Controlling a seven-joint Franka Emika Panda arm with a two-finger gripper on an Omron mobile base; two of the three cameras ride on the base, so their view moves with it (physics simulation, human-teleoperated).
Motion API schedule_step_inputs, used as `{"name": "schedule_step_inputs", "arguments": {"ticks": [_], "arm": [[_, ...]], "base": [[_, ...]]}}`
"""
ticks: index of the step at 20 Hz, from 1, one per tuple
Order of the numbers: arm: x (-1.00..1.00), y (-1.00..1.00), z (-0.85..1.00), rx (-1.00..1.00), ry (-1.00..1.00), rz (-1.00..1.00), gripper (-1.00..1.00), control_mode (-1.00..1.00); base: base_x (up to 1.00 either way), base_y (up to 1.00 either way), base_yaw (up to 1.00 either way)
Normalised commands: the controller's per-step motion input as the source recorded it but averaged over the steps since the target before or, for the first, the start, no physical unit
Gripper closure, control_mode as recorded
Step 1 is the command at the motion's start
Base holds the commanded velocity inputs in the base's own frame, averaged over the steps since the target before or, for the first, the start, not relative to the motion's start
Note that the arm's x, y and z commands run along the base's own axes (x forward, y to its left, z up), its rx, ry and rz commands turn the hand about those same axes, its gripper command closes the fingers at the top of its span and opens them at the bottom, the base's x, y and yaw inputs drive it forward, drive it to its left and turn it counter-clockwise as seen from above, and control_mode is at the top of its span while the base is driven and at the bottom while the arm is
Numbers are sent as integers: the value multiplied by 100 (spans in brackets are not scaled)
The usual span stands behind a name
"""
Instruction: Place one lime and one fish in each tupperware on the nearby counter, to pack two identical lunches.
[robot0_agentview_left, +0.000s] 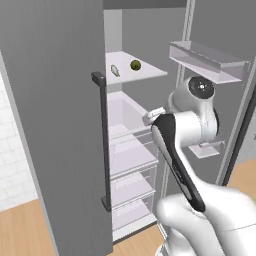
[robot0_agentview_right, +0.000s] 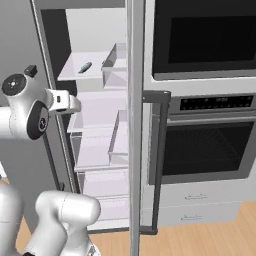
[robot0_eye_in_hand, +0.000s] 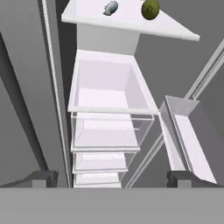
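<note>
1. The robot is facing an open fridge (robot0_agentview_left: 60, 125), and the step in hand looks like the first pick: fetching 1 lime or 1 fish from inside it.
2. The upper shelf (robot0_eye_in_hand: 127, 19) of the fridge is carrying 1 lime (robot0_eye_in_hand: 150, 9), a dark olive-green ball, and 1 pale silvery fish (robot0_eye_in_hand: 111, 7) lying just beside it on the shelf.
3. In the left base view the lime (robot0_agentview_left: 135, 65) is sitting toward the shelf's middle, with the fish (robot0_agentview_left: 115, 70) next to it, nearer the fridge's handled door.
4. In the right base view only a small slender grey shape, probably the fish (robot0_agentview_right: 85, 67), is showing on that shelf.
5. The gripper (robot0_eye_in_hand: 111, 179) is hanging below the shelf, in front of the white drawers (robot0_eye_in_hand: 105, 92), with its jaws standing wide apart and nothing between them.
6. Judging from this, nothing is packed yet; the second lime, the second fish, the tupperware and the counter cannot be placed from here.
7. The next move is calling for the hand to rise to shelf height, reach in over the shelf edge, centre the open jaws on 1 item, and close gently, since the round lime may roll.
</note>
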Motion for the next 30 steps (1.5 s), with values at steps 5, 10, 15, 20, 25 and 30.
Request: {"name": "schedule_step_inputs", "arguments": {"ticks": [5, 10, 15, 20, 25, 30], "arm": [[30, 0, 56, 24, -3, -1, -100, -100], [38, 0, 35, 12, 7, 5, -100, -100], [98, 15, 16, -2, 13, 4, -100, -100], [96, 40, -8, 0, -7, 3, -100, -100], [21, 11, 10, 0, -22, 7, -100, -100], [86, 3, 9, 0, 2, 5, -100, -100]], "base": [[0, 0, 0], [0, 0, 0], [0, 0, 0], [0, 0, 0], [0, 0, 0], [0, 0, 0]]}}
